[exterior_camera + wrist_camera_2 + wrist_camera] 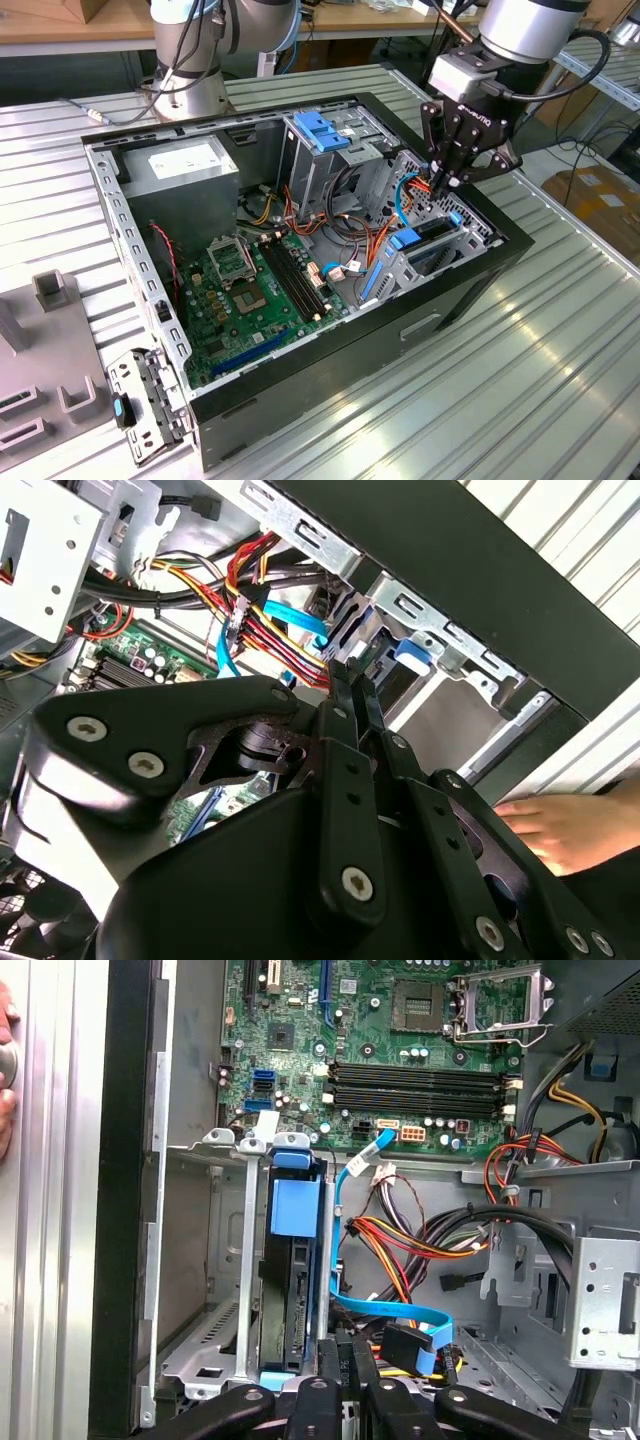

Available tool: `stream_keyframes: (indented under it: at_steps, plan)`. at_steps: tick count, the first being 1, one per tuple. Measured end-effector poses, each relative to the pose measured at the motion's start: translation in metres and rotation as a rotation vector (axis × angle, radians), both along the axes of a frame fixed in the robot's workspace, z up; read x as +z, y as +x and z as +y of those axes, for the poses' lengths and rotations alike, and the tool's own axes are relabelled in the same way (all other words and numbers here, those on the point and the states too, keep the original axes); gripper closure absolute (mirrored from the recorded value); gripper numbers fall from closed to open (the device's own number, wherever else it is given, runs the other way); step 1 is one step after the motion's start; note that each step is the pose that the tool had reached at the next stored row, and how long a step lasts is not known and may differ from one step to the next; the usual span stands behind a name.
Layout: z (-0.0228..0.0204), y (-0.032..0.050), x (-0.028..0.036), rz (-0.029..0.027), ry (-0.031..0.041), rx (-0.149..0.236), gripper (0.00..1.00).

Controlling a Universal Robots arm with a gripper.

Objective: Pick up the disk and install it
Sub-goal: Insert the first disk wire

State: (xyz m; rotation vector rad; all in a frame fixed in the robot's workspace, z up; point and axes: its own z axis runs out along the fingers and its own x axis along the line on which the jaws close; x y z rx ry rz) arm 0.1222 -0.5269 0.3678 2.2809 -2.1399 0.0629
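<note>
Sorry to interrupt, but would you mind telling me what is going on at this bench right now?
A robot arm is working inside an open computer case lying on the table. Its gripper is shut and sits low over the drive cage at the exterior view's right. The disk, with its blue rails, already stands in that cage. A person's hand rests near the case's outer edge.

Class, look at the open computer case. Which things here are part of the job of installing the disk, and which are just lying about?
Part of the job:
disk, standing on edge in the drive cage
tool, above that cage

Just lying about:
motherboard
grey power supply box
loose metal bracket beside the case
grey stand on the table
</note>
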Motion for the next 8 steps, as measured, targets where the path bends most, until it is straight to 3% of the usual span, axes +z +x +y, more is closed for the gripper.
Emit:
stream_keyframes:
  at_steps: [2, 5, 8]
  plan:
    - [-0.0020, 0.0000, -0.0004, 0.0000, 0.0000, -0.001, 0.83]
    - [-0.0087, 0.0000, -0.0022, 0.0000, 0.0000, -0.013, 0.83]
    - [-0.0098, 0.0000, -0.0042, 0.0000, 0.0000, -0.015, 0.83]
